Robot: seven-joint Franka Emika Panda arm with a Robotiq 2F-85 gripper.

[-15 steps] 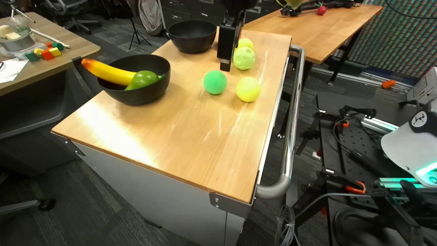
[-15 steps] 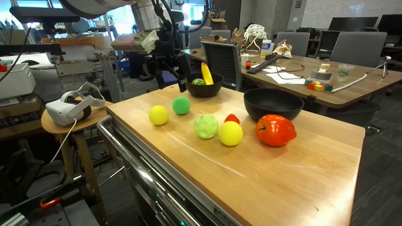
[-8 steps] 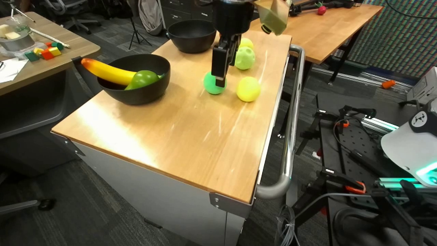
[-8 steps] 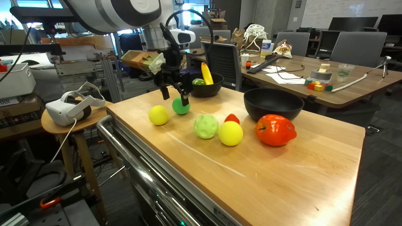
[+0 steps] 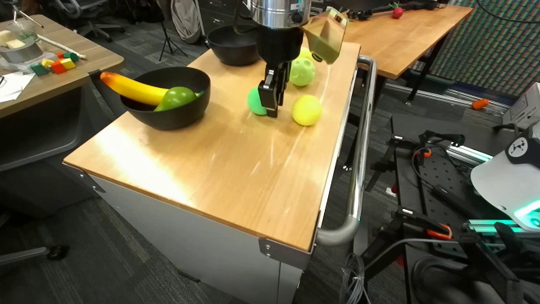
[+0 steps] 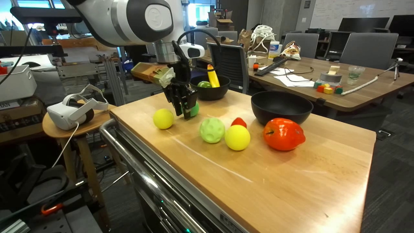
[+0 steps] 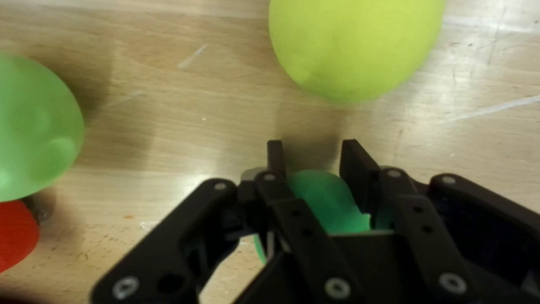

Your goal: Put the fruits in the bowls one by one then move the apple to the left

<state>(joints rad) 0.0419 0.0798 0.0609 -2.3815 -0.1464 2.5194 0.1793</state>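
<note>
Your jaws are low at the green ball and stand part-way apart; in the wrist view there is one on either side, with a patch of green showing between. They are not clamped on it. The ball lies just inward of the yellow ball, which sits near the tabletop edge that carries the metal rail.

Farther along that railed edge you have the dimpled yellow-green ball, and just beside it the second yellow ball; whether those two touch is hard to tell. The small red fruit sits just inward of them, away from the rail.

Your apple, glossy and red-orange, rests on the tabletop just beside a black bowl that stands at the long edge opposite the rail. Along that same long edge, well apart from it, is the other black bowl. In it you can see the banana, its tip sticking out past the rim, and the green pear against it.

Your arm comes in from the upper left in an exterior view. Beyond the long edge opposite the rail, both exterior views show a desk with coloured blocks on it.
</note>
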